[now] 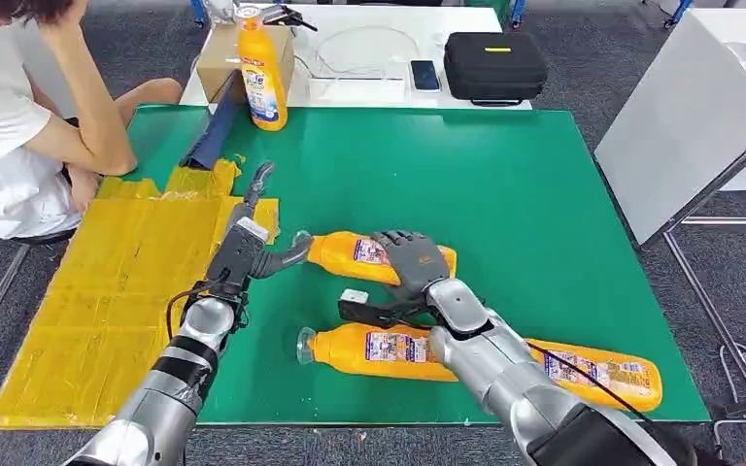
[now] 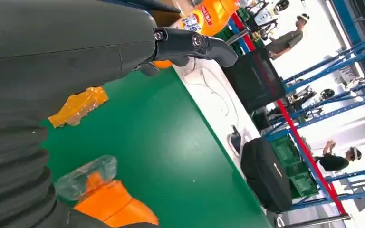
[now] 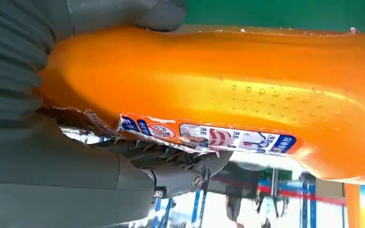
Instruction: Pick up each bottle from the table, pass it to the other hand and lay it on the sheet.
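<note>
Free room: bare green table mat (image 1: 505,184), far right.
Obstacles: upright orange plastic bottle (image 1: 261,73) at far edge; two lying orange bottles (image 1: 374,349) near front.

Orange bottles, green table, yellow sheet

The held bottle (image 1: 381,256) is orange with a clear cap and a white, blue and red label; two lying bottles (image 1: 379,350) (image 1: 602,374) and the upright bottle (image 1: 261,70) match. The table (image 1: 505,184) is green, the sheet (image 1: 107,291) yellow, the case (image 1: 494,66) black, both hands (image 1: 270,254) (image 1: 410,262) dark grey on silver arms.
</note>
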You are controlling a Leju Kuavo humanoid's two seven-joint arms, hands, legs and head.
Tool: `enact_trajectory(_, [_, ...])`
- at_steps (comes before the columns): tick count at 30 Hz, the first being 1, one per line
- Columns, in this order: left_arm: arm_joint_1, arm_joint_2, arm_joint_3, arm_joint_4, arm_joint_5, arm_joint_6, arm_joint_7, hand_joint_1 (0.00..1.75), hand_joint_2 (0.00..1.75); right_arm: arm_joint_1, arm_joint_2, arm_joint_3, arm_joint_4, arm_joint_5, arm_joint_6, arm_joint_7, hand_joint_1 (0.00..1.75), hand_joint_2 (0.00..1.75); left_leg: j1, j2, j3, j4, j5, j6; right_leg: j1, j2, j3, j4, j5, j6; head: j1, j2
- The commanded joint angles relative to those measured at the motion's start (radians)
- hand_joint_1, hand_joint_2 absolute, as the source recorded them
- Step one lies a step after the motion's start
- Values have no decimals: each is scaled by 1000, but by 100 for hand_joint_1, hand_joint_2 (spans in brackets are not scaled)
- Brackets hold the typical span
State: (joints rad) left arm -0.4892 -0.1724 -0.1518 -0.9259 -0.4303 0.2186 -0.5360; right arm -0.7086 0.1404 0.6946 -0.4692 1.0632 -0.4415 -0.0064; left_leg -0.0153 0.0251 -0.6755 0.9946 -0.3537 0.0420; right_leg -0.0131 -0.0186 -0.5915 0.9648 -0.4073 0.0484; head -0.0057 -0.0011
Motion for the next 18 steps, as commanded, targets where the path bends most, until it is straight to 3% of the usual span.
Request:
enact_trajectory(1, [8, 26, 10, -40, -13, -11, 28, 0, 175, 78, -16, -219, -221, 142, -171, 35, 175, 175, 2, -1, 5, 2, -4, -4, 1, 2, 5, 1, -3, -3, 0, 0])
enact_trajectory(5, [-1, 29, 12, -33, 6, -52, 46, 0, 175, 152, -13, -305, -339, 93, -252, -43, 175, 175, 1, -2, 3, 0, -2, -3, 1, 0, 3, 0, -2, -2, 0, 0])
enact_trajectory(11, [-10, 32, -19, -46, -10, -75, 63, 0, 175, 277, 29, -443, -553, 78, -257, -175, 175, 175, 1, -2, 1, 0, -1, -2, 1, 0, 1, 0, -1, -1, 0, 0])
enact_trajectory(18, [-10, 34, -18, -50, -11, -75, 70, 0, 175, 287, 40, -460, -566, 80, -257, -186, 175, 175, 2, -3, 3, 2, -3, -4, 1, 0, 3, 1, -3, -2, 0, 0])
